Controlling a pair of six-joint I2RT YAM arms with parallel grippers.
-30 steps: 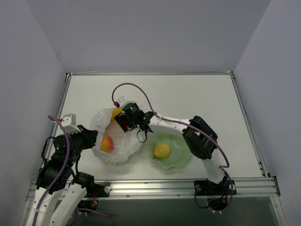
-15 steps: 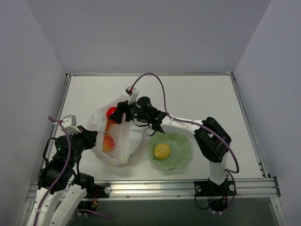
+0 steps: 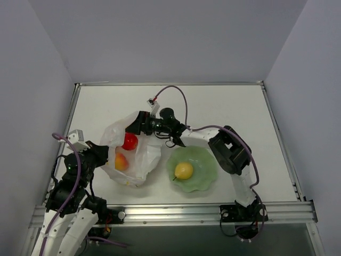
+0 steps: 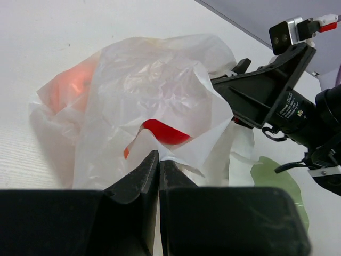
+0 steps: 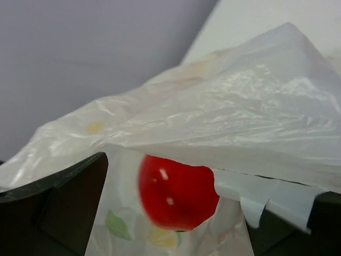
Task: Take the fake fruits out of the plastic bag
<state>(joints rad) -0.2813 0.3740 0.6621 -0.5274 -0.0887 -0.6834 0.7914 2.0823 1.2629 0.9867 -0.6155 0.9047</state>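
Note:
The white plastic bag (image 3: pixel 143 160) lies crumpled at the left centre, its mouth facing the right arm. A red ball (image 3: pixel 129 141) and a pink-orange peach (image 3: pixel 121 161) lie inside it. The yellow pear (image 3: pixel 184 170) sits on the pale green plate (image 3: pixel 209 160). My left gripper (image 3: pixel 104 156) is shut on the bag's near left edge (image 4: pixel 170 154). My right gripper (image 3: pixel 133 128) is open at the bag's far rim. In the right wrist view the red ball (image 5: pixel 178 189) sits between its spread fingers (image 5: pixel 64 202), touching neither, under a fold of bag (image 5: pixel 240 106).
The right arm stretches leftward over the table's middle, its purple cable (image 3: pixel 178 96) looping above it. The green plate is right next to the bag. Raised table rails (image 3: pixel 277 128) border the white surface, with grey walls beyond.
The right gripper came up out of the bag and turned to point left. The red ball has come into sight and moved from beside its fingertips nearer into the bag. The left gripper kept its hold.

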